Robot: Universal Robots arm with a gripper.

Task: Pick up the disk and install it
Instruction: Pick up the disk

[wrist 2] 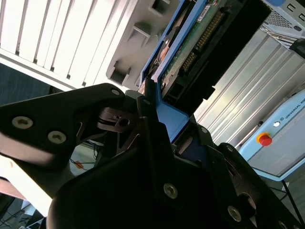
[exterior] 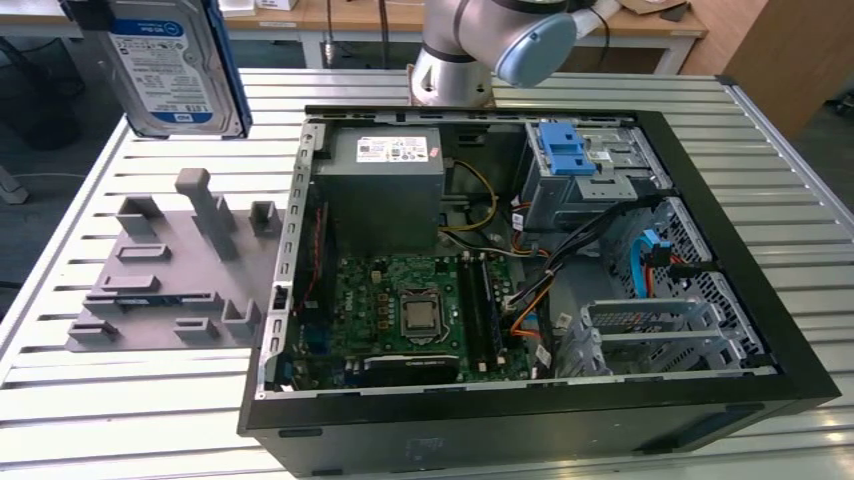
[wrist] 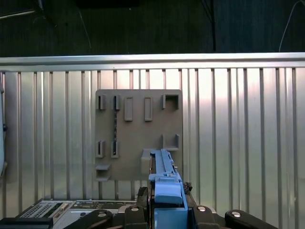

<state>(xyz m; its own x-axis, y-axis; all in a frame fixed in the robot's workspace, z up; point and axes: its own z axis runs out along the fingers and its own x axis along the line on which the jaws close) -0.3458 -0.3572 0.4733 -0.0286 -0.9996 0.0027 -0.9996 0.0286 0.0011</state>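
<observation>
Disk: the flat silver hard drive in a blue plastic carrier hangs in the air at the exterior view's far left, above the grey moulded fixture plate.
Gripper: the black gripper is pinching the carrier's edge.
Progress: you can log pick-up as done. Installation is not done; the metal drive cage with blue latches in the open black computer case sits well apart, to the right.

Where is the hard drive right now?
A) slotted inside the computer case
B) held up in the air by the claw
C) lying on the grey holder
B: the hard drive hangs above the grey holder, its blue carrier pinched in the claw.
</observation>
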